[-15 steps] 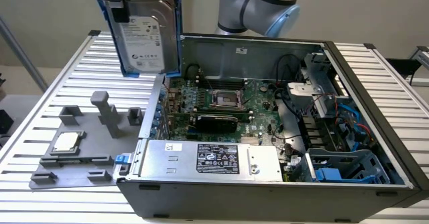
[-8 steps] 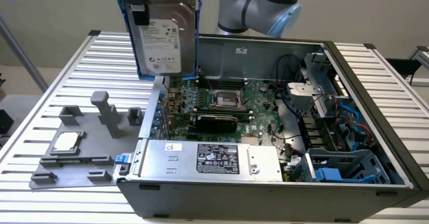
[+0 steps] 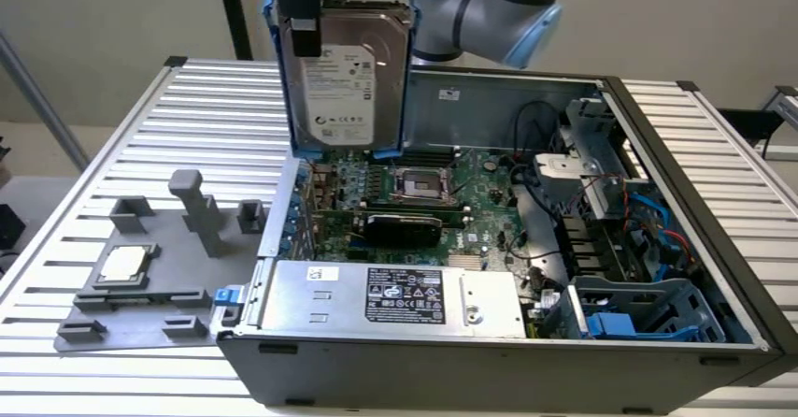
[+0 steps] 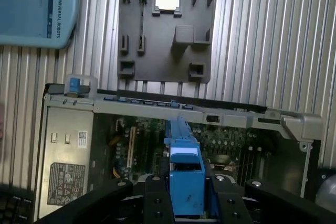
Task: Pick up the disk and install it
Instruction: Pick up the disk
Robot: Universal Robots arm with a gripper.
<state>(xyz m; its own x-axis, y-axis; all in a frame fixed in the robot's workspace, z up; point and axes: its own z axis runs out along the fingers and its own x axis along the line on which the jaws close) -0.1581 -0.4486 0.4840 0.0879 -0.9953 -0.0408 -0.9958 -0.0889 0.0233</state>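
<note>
The disk (image 3: 343, 80), silver-grey with a white label and a blue carrier frame, hangs upright on its edge above the back left corner of the open computer case (image 3: 499, 352). My gripper (image 3: 327, 20) is shut on its upper end, with a black finger (image 3: 303, 35) over the label side. In the wrist view the disk's blue carrier edge (image 4: 185, 171) sticks out between my black fingers (image 4: 155, 195), above the motherboard (image 4: 231, 140). The disk is clear of the case and touches nothing in it.
The case lies open on a slatted metal table (image 3: 212, 108). Inside are the motherboard (image 3: 418, 197), a silver power supply with a black label (image 3: 399, 295), cables, and a blue plastic bay (image 3: 642, 309) at the exterior view's right. A grey fixture plate (image 3: 144, 295) holds a small silver chip (image 3: 125, 265).
</note>
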